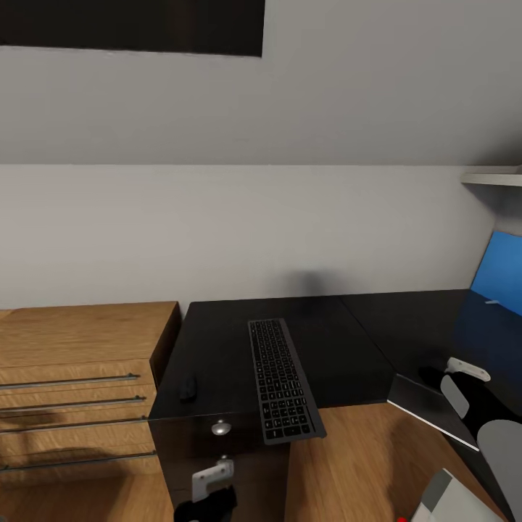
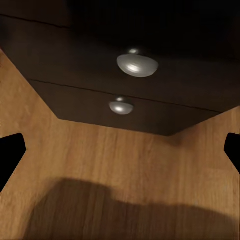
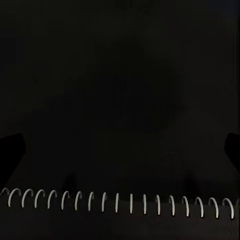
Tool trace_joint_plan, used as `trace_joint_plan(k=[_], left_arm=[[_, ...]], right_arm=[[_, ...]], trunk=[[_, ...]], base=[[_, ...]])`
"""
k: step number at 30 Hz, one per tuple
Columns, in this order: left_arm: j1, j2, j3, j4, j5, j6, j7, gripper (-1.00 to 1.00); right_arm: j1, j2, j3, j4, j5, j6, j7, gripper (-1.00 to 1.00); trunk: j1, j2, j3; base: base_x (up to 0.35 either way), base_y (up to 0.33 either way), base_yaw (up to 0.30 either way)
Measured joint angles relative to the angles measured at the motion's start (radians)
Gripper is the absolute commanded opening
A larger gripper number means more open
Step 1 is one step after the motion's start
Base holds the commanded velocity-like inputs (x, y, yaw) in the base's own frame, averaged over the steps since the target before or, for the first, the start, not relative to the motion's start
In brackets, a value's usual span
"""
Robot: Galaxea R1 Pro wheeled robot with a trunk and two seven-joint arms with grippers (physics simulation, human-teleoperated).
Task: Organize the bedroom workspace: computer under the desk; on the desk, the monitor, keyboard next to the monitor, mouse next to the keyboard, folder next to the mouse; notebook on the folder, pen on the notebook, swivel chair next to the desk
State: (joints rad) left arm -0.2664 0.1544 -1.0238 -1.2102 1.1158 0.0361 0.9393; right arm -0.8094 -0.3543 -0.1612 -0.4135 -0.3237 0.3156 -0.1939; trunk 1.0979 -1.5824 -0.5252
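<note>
The long dark-grey keyboard [image 1: 281, 380] lies on the black desk [image 1: 341, 341], its near end past the front edge. The small black mouse [image 1: 188, 388] sits to its left near the desk's corner. At the far right the monitor stands on the desk with its blue screen lit. My right gripper [image 1: 435, 377] [image 3: 120, 150] hovers open over the black spiral-bound notebook [image 1: 420, 402] [image 3: 120, 100]. My left gripper [image 1: 206, 504] [image 2: 120, 155] hangs open, low in front of the drawer unit. Computer and swivel chair are out of view.
The drawer unit's round silver knobs [image 1: 221, 428] [image 2: 137, 64] face my left arm above the wood floor [image 2: 120, 165]. A light-wood chest with bar handles [image 1: 72, 377] stands against the desk's left side. A white shelf [image 1: 493, 177] juts from the right wall.
</note>
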Motion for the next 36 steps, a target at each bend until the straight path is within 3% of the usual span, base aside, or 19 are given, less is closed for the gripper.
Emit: trace_joint_plan(k=[16, 36], left_arm=[[0.000, 0.010, -0.089, -0.003, -0.006, -0.001, 0.005, 1.00], [0.001, 0.015, -0.086, -0.003, -0.006, -0.003, 0.000, 1.00]], right_arm=[[0.000, -0.006, 0.000, 0.000, 0.016, 0.001, 0.000, 1.00], [0.000, -0.006, 0.000, 0.001, 0.017, 0.001, 0.000, 1.00]], trunk=[[0.000, 0.000, 0.000], [0.000, 0.000, 0.000]], base=[[0.000, 0.000, 0.000], [0.068, 0.000, 0.000]])
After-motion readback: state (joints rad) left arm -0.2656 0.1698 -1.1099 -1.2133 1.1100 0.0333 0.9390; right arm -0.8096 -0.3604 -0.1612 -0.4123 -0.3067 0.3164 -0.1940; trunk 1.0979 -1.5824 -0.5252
